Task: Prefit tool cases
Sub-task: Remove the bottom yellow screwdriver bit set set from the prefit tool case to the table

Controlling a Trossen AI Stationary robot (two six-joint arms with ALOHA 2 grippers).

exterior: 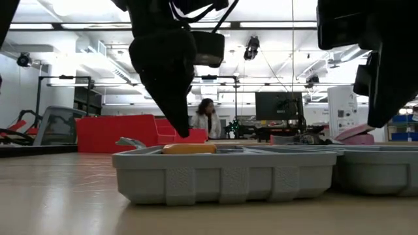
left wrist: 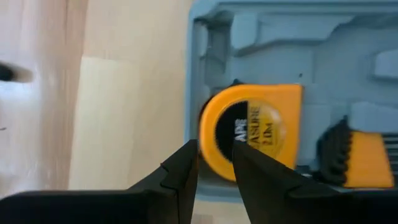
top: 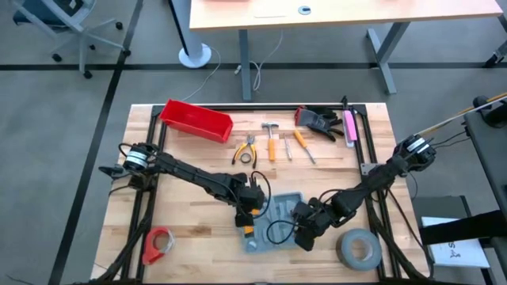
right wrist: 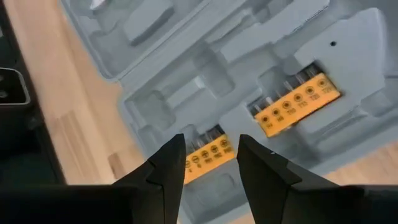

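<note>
The grey-blue tool case [top: 279,215] lies open and flat on the table near its front edge. A yellow tape measure [left wrist: 255,127] sits in a recess at the case's left end, next to a yellow-and-black tool [left wrist: 357,158]. My left gripper [left wrist: 216,163] points down just above the tape measure's edge [exterior: 189,148], fingers a little apart with nothing between them. My right gripper [right wrist: 211,155] stands open above the case's right part [top: 305,235], over a yellow bit strip [right wrist: 205,158]. A second bit strip [right wrist: 298,102] lies beside it.
At the back stand a red bin [top: 196,120], pliers [top: 245,150], a hammer [top: 271,141], screwdrivers [top: 301,146], black gloves [top: 318,120] and a pink tool [top: 349,127]. A grey tape roll [top: 358,248] lies front right and a red tape dispenser [top: 158,244] front left.
</note>
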